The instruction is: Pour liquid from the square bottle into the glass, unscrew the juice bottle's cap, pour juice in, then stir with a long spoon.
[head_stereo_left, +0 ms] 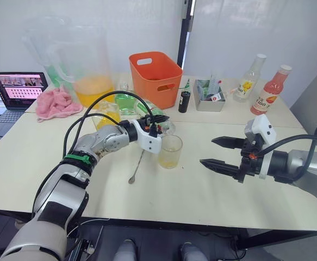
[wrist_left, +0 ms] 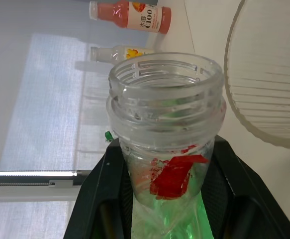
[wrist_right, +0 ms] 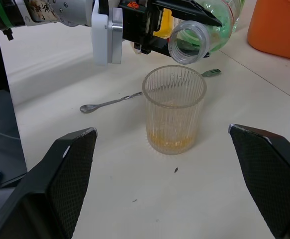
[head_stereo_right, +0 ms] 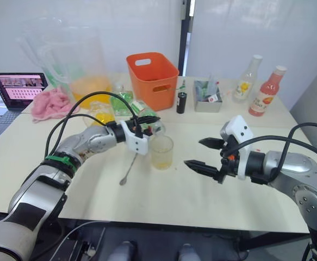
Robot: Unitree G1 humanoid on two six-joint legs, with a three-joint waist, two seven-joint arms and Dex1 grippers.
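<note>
My left gripper is shut on the juice bottle, which lies tipped almost level. Its open mouth hangs just above the rim of the glass. The ribbed glass holds a shallow layer of yellow liquid. The cap is out of view. The long spoon lies flat on the table just left of the glass. The square bottle, with yellow liquid, stands behind my left forearm, partly hidden. My right gripper hovers open and empty to the right of the glass.
Along the back stand a huge pitcher of orange liquid, an orange basket, a small dark bottle, a grey box, a yellow-labelled bottle and a pink-red bottle. A pink cloth and laptop sit far left.
</note>
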